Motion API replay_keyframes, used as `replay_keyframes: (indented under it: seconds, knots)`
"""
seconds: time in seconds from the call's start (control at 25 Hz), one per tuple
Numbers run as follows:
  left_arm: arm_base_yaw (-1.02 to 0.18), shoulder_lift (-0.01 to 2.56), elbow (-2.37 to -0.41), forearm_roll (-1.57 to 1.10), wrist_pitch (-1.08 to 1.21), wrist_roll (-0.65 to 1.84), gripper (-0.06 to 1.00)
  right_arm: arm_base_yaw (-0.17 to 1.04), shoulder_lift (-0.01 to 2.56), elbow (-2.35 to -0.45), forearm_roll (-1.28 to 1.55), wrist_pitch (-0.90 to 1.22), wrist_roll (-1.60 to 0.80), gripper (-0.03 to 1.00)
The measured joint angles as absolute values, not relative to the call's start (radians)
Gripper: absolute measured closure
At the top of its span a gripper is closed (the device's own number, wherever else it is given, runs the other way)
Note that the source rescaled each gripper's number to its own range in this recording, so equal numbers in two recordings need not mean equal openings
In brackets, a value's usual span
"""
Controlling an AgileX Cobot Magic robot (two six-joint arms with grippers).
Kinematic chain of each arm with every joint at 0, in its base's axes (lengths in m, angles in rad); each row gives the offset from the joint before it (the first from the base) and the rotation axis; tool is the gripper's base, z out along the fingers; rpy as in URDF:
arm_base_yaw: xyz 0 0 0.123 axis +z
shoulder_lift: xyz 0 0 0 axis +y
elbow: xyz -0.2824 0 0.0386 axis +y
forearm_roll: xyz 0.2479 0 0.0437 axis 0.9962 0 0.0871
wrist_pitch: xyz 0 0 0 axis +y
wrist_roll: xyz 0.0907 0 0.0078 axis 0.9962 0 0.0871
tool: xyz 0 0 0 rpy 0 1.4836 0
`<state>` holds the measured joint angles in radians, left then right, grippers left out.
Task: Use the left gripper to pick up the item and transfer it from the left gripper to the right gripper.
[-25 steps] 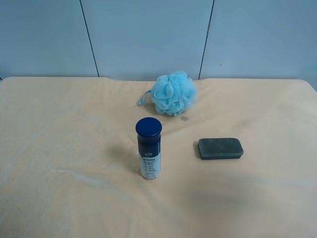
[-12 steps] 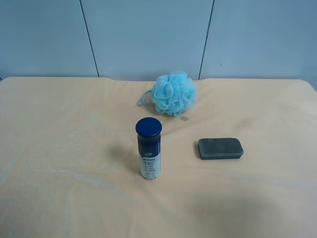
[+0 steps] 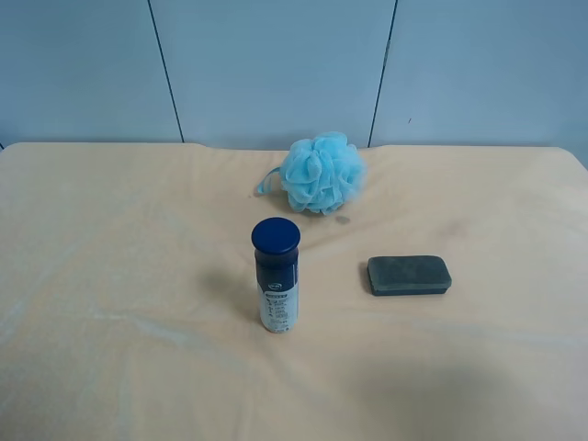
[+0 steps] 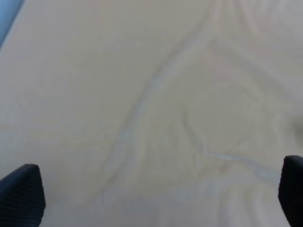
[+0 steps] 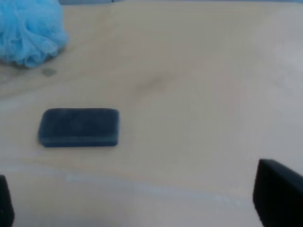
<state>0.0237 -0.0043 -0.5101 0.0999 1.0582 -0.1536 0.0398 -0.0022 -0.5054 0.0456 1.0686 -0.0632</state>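
The item, a flat dark grey-blue block (image 3: 410, 275) with rounded corners, lies on the cream cloth to the right of the bottle. It also shows in the right wrist view (image 5: 79, 127), lying flat well ahead of my right gripper (image 5: 142, 208). Only the right gripper's black fingertips (image 5: 277, 196) show at the frame edges, wide apart and empty. My left gripper (image 4: 156, 198) is open and empty over bare cloth, with its fingertips (image 4: 21, 194) at both lower corners. No arm shows in the exterior high view.
A white bottle with a dark blue cap (image 3: 276, 276) stands upright near the middle. A light blue mesh bath puff (image 3: 320, 173) sits behind it, also in the right wrist view (image 5: 28, 30). The cream cloth (image 3: 110, 239) is wrinkled. A grey-blue wall runs behind.
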Motion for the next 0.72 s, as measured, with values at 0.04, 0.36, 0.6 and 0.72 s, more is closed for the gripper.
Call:
replay_keyframes:
  seconds: [0.04, 0.36, 0.6, 0.72]
  knots:
    - [0.031, -0.004, -0.510, 0.101, 1.058, -0.154, -0.06, 0.027, -0.002, -0.505, 0.046, 1.069, -0.063, -0.03]
    - [0.040, -0.004, -0.510, 0.101, 1.058, -0.154, -0.06, 0.000, -0.002, -0.505, 0.046, 1.069, -0.063, -0.03]
    - [0.040, -0.004, -0.510, 0.100, 1.058, -0.154, -0.06, 0.000, -0.002, -0.505, 0.046, 1.069, -0.063, -0.03]
    - [0.040, -0.004, -0.510, 0.100, 1.058, -0.154, -0.06, 0.000, -0.002, -0.505, 0.046, 1.069, -0.063, -0.03]
